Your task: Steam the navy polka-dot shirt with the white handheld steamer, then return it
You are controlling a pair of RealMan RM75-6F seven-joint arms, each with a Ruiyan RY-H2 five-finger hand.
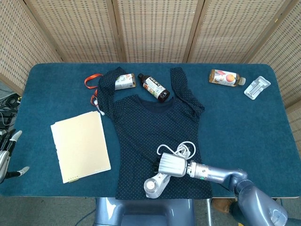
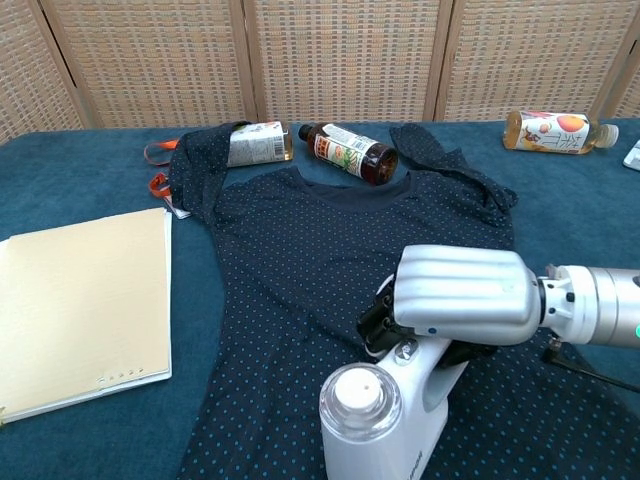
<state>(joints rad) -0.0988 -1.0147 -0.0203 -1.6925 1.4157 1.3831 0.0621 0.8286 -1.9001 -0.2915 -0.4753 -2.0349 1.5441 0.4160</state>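
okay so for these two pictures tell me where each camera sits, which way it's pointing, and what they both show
Head view: high above the near edge, looking steeply down on the table; shows the right hand and the left hand.
Chest view: low at the near edge, looking across toward the wicker screens; shows only the right hand.
Shared: right hand gripping the steamer on the shirt.
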